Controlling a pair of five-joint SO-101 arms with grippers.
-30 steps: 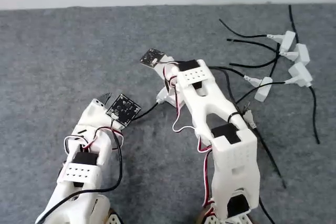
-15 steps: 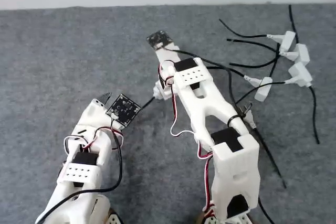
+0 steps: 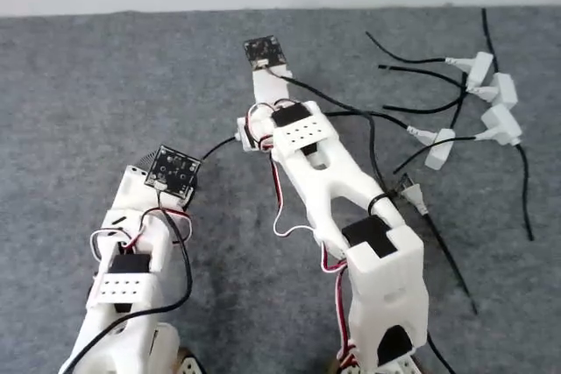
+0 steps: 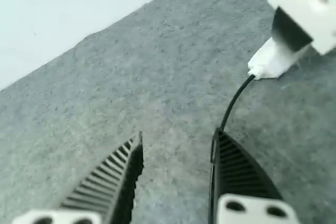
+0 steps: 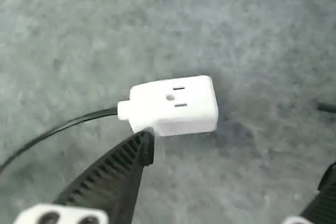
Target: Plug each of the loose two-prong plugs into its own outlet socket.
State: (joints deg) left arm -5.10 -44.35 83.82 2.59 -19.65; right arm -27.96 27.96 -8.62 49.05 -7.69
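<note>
Just beyond right gripper (image 5: 239,156), outlet socket (image 5: 173,103), face-up

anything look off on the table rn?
Nothing damaged. One white socket lies slots-up by the open right gripper, apart from the cluster of white connectors at the far right, where the black cords cross in a tangle. A loose plug lies close beside the right arm.
</note>
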